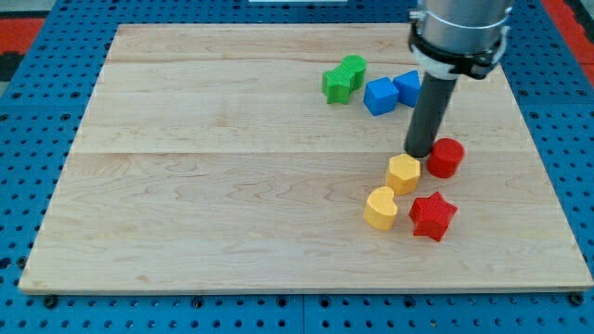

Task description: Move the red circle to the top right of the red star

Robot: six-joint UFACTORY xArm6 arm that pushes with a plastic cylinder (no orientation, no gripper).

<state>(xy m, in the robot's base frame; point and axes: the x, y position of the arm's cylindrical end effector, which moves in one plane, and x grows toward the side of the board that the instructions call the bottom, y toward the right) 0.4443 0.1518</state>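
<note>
— What's the board (204, 186) made of?
— Pale wood, planked, smooth and matt. The red circle (445, 158) and red star (432, 215) look like matt plastic.
— And the rod?
— Dark and matt down to my tip (419, 153).

The arm housing (461, 32) is cut off by the view's top edge; only its lower collar shows. The rod stands at the right side of one blue block (407, 87), but its triangular shape still shows. Two green blocks (343, 78) overlap at 11 o'clock of the blue pair; their outlines merge.
</note>
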